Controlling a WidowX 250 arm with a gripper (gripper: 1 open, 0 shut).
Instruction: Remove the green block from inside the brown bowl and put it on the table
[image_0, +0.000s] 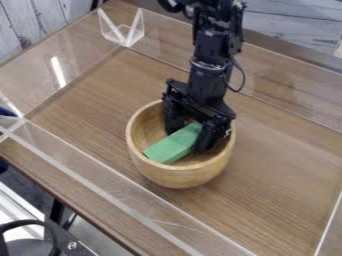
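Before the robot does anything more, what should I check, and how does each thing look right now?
1. Green block inside the bowl: ok, it lies in there at a slant.
2. Bowl upright on the table: ok.
3. Gripper down at the block: ok, it reaches into the bowl over the block's far end.
4. Gripper closed on the block: not ok, its fingers are open.
5. A finger on each side of the block: cannot tell, the dark gripper hides that end.
6. Block out on the table: not ok, it is in the bowl.
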